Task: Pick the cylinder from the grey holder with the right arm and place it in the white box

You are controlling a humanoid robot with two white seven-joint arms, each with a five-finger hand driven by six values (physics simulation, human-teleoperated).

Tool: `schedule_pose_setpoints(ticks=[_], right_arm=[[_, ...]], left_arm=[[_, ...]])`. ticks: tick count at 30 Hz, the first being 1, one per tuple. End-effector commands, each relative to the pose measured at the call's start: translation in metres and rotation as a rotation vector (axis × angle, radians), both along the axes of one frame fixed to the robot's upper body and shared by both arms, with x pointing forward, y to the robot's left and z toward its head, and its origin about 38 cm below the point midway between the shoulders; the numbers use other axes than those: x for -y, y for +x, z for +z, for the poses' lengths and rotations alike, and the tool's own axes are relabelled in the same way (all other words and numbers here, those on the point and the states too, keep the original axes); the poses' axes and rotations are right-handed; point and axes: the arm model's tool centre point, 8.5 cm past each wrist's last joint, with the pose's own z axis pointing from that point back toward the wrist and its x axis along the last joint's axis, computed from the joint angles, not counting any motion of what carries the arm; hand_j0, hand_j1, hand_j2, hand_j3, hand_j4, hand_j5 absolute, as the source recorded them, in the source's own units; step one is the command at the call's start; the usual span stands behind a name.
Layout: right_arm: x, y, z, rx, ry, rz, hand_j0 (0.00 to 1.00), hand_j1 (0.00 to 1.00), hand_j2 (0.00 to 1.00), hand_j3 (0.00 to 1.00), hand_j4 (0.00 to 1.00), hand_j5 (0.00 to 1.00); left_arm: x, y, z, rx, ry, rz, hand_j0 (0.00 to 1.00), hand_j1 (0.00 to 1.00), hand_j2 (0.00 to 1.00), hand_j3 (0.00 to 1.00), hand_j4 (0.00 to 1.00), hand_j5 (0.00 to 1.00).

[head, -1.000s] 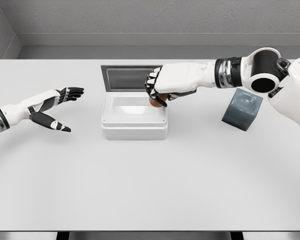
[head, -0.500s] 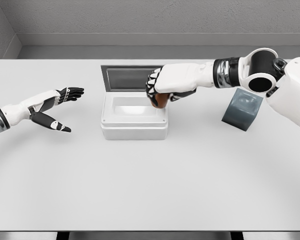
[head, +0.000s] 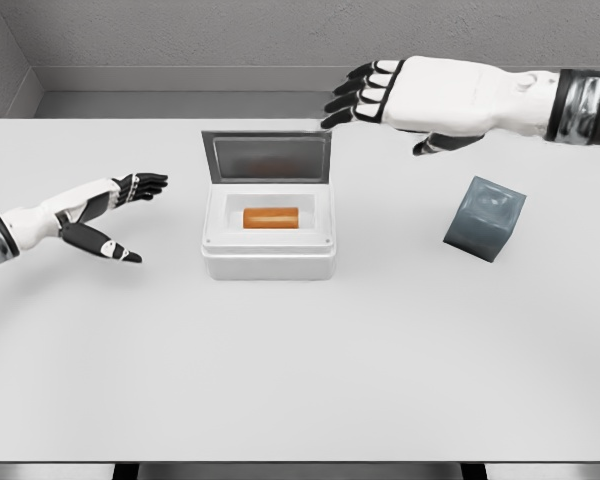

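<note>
Since the orange cylinder (head: 271,217) lies inside the white box (head: 268,262) mid-desk, placing looks done; right hand (head: 400,95) hovers released, so just retreat I guess.

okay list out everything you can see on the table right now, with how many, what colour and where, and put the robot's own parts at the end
cylinder: one, orange, lying on its side inside the white box
white box: one, white, centre of the table, lid standing open at its back
grey holder: one, dark grey, tilted, right of the box, nothing in it
table: one, white, fills the view
left hand: one, white and black, fingers open, left of the box
right hand: one, white and black, fingers open, raised behind and right of the box
</note>
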Motion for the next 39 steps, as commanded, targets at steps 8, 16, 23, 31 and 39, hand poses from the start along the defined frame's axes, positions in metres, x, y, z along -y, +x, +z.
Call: schedule_pose_setpoints(ticks=[8,16,23,31,39], right_arm=[[0.073,-0.01,-0.019,-0.091,0.015,-0.154,1.0,1.0,1.0,1.0,1.0,1.0],[0.104,-0.01,-0.009,-0.065,0.076,-0.239,1.0,1.0,1.0,1.0,1.0,1.0],[0.128,-0.017,0.006,-0.043,0.013,-0.293,1.0,1.0,1.0,1.0,1.0,1.0],[0.123,-0.016,0.006,-0.043,0.022,-0.279,1.0,1.0,1.0,1.0,1.0,1.0],[0.123,-0.017,-0.002,-0.059,0.014,-0.277,1.0,1.0,1.0,1.0,1.0,1.0]], left_arm=[[0.047,0.037,0.035,0.043,-0.103,-0.012,1.0,1.0,1.0,1.0,1.0,1.0],[0.067,0.049,0.051,0.074,-0.143,-0.019,1.0,1.0,1.0,1.0,1.0,1.0],[0.095,0.041,0.075,0.131,-0.157,-0.12,1.0,1.0,1.0,1.0,1.0,1.0],[0.089,0.036,0.072,0.131,-0.146,-0.124,1.0,1.0,1.0,1.0,1.0,1.0],[0.099,0.028,0.078,0.144,-0.15,-0.168,1.0,1.0,1.0,1.0,1.0,1.0]])
